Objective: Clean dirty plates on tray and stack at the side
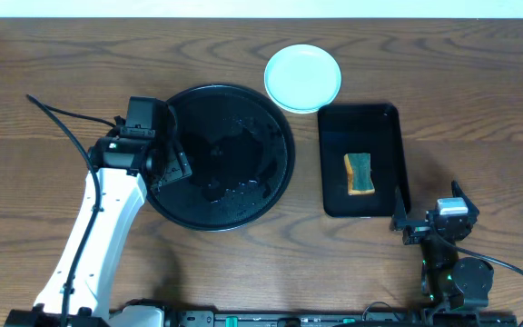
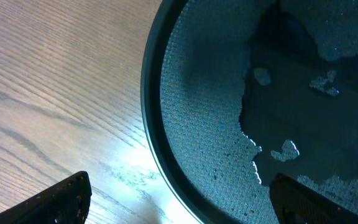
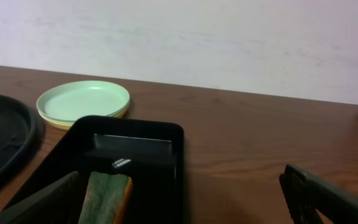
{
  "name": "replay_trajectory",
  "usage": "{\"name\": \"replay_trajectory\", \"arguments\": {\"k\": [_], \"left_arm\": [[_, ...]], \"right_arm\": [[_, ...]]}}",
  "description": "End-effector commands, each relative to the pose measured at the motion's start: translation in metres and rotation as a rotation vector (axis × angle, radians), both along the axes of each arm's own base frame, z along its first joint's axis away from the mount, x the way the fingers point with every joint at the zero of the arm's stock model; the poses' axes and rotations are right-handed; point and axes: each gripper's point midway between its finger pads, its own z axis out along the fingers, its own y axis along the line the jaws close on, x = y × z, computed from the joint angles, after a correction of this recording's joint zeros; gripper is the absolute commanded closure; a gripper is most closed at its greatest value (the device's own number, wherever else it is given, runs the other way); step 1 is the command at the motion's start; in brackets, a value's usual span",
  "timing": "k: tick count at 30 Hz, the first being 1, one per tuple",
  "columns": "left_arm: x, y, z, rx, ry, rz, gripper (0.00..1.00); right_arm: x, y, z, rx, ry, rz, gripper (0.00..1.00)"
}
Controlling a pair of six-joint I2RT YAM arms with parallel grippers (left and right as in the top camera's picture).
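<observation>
Plates [image 1: 302,77] sit stacked on the table, off the tray [image 1: 243,136], ahead and left of the right gripper [image 3: 185,199]. Mint over yellow shows; a 3rd cannot be confirmed. The tray appears bare and wet. Both grippers have fingers spread, holding nothing. The left gripper [image 2: 182,202] is above the tray rim. Judgement: stacking looks complete. Keep the left gripper up while retracting, so neither finger catches the rim or drags the tray.
</observation>
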Motion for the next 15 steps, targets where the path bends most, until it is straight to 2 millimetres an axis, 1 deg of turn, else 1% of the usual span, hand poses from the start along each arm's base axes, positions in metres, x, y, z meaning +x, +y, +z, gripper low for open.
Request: {"name": "replay_trajectory", "arguments": {"k": [1, 2, 5, 7, 9, 12, 13, 15], "left_arm": [[-0.004, 0.002, 0.02, 0.001, -0.074, 0.005, 0.07], [-0.005, 0.002, 0.028, 0.0, -0.101, 0.004, 0.07], [-0.012, 0.023, 0.061, 0.104, -0.214, 0.03, 0.07], [-0.02, 0.032, 0.083, 0.135, -0.296, 0.058, 0.07], [-0.029, 0.033, 0.104, 0.124, -0.384, 0.067, 0.07], [-0.044, 0.035, 0.131, 0.111, -0.499, 0.076, 0.07], [-0.052, 0.036, 0.138, 0.115, -0.53, 0.07, 0.07], [-0.065, 0.037, 0.146, 0.115, -0.582, 0.068, 0.07]], "right_arm": [[0.0, -0.004, -0.001, 0.014, 0.003, -0.021, 0.01], [0.0, -0.004, -0.001, 0.014, 0.003, -0.021, 0.01], [0.0, -0.004, -0.001, 0.014, 0.003, -0.021, 0.01], [0.0, -0.004, -0.001, 0.014, 0.003, -0.021, 0.01], [0.0, -0.004, -0.001, 0.014, 0.003, -0.021, 0.01], [0.0, -0.004, -0.001, 0.014, 0.003, -0.021, 0.01], [0.0, -0.004, -0.001, 0.014, 0.003, -0.021, 0.01], [0.0, -0.004, -0.001, 0.014, 0.003, -0.021, 0.01]]}}
